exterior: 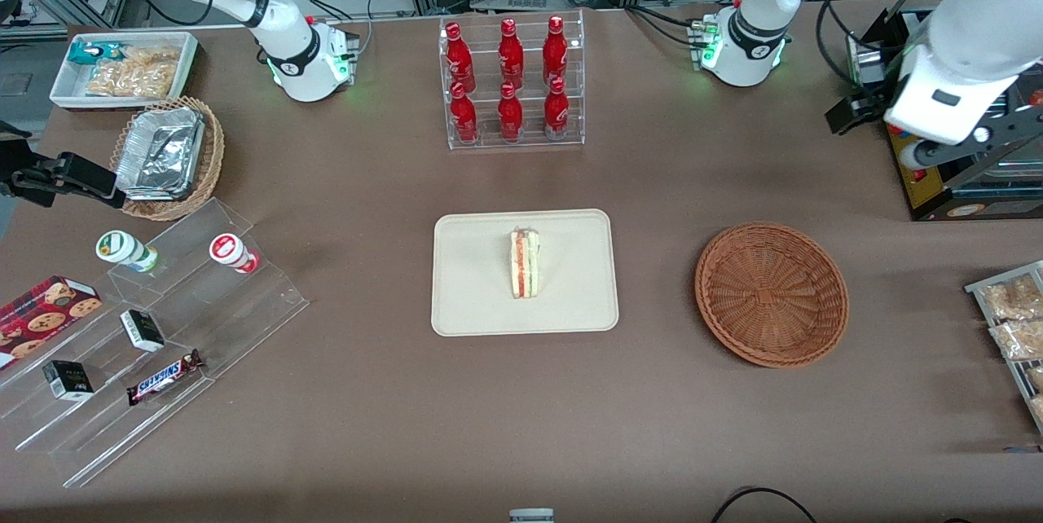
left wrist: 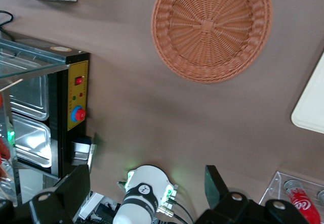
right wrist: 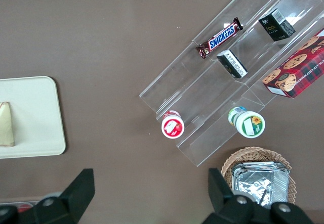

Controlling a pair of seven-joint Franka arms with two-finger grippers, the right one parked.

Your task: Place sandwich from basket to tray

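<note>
Sandwich [exterior: 525,263] lies mid-tray [exterior: 473,303]; basket [exterior: 771,292] at its 3 o'clock; gripper [left wrist: 147,188], spread and holding nothing, sits high, so little risk remains

The tray [left wrist: 310,107] was mostly cut off in the wrist shot, and the pincer [left wrist: 147,191] only showed its two dark fingertips.

We see the beige tray [right wrist: 35,133] on the brown tabletop [right wrist: 101,42], with the sandwich [right wrist: 6,125] lying on it at the frame's edge. Well apart stands a clear stepped display [right wrist: 212,82] carrying a Snickers bar [right wrist: 221,37], two small dark boxes [right wrist: 232,64], two round cups [right wrist: 172,125] and a cookie box [right wrist: 297,70]. Near it, a tan wicker basket [right wrist: 230,166] holds foil containers [right wrist: 260,183].
</note>
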